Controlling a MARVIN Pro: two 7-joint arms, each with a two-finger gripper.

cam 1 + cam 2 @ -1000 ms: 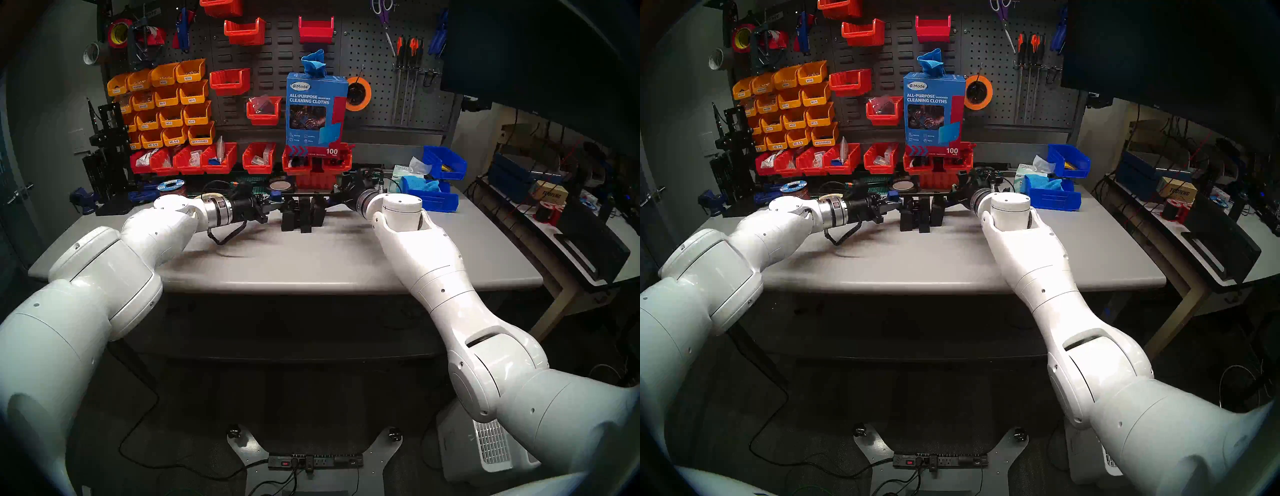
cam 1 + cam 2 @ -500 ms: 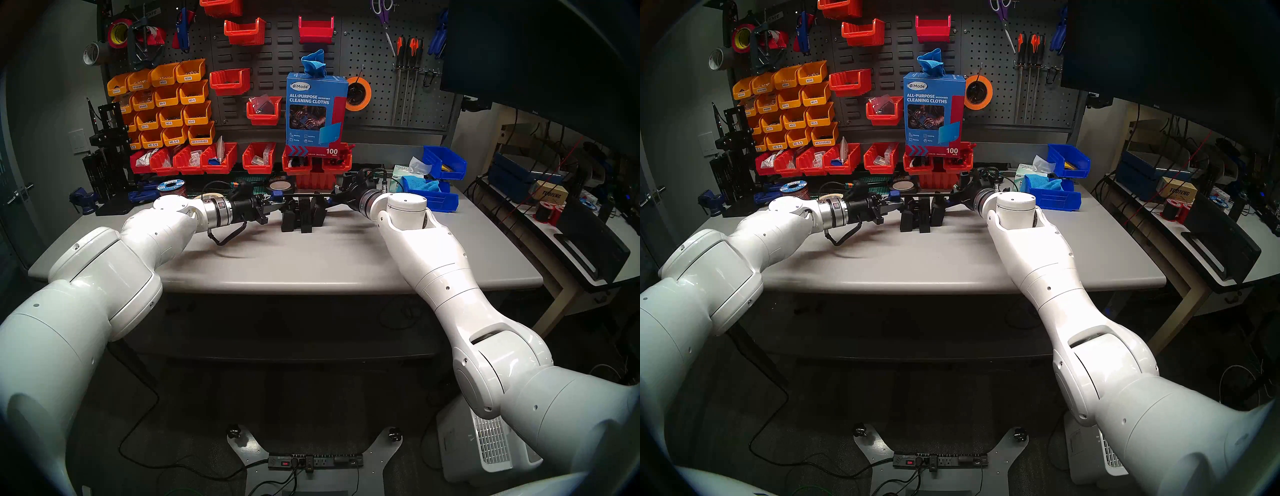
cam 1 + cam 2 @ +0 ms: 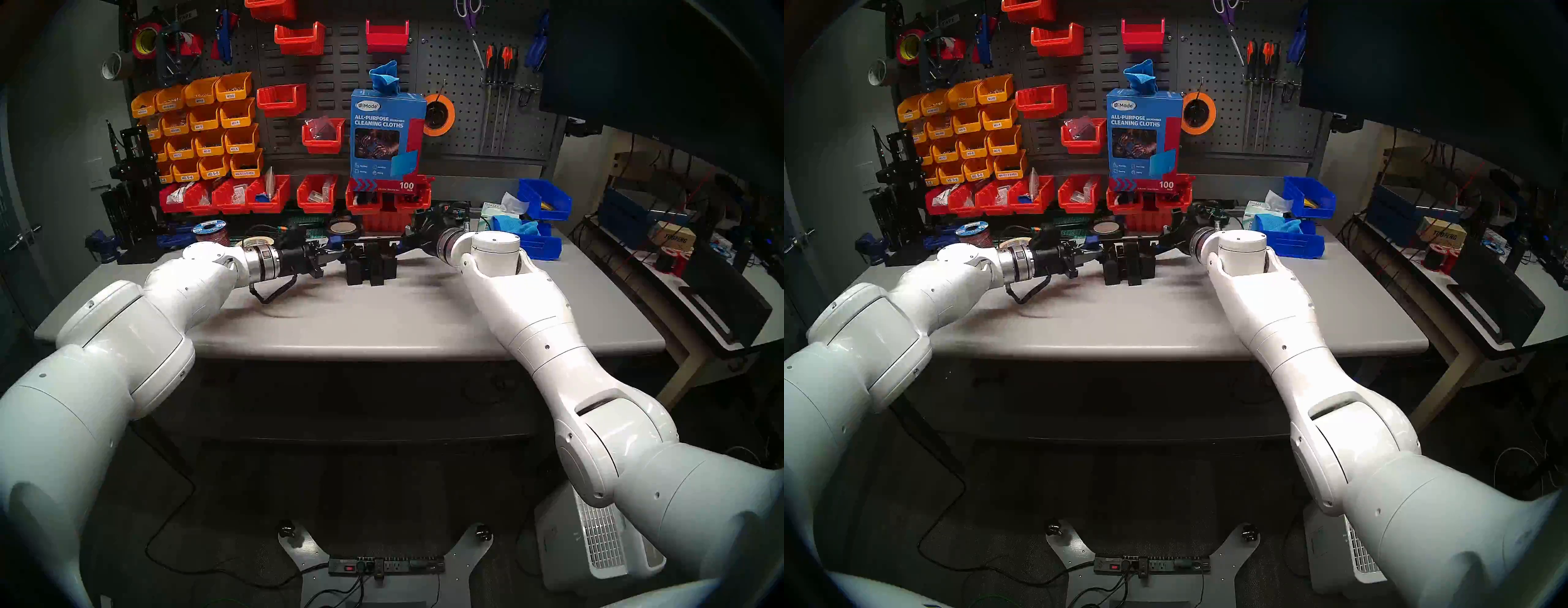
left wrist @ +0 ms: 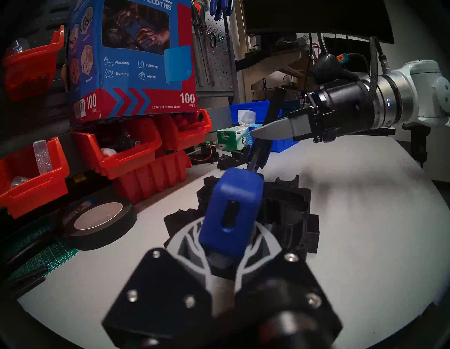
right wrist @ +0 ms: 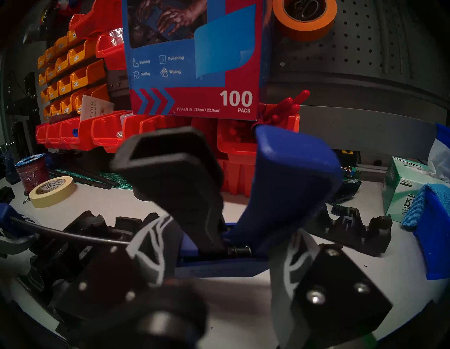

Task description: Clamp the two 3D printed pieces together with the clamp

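- The two 3D printed pieces point(image 3: 371, 265), matte black slotted blocks, sit side by side on the grey table point(image 3: 382, 318).
- The clamp point(image 3: 373, 243) spans them, its thin bar running left to right above them.
- Left of the pieces, the left gripper point(image 4: 225, 246) pinches the smooth blue end jaw.
- Right of them, the right gripper point(image 5: 219, 243) straddles the handle and trigger, its fingers not squeezed together.

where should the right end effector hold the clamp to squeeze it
Across the blue handle and black trigger of the clamp, coming from the robot's right end of the bar. In the right wrist view both stand upright side by side between the right end effector fingers, so closing should squeeze them together.
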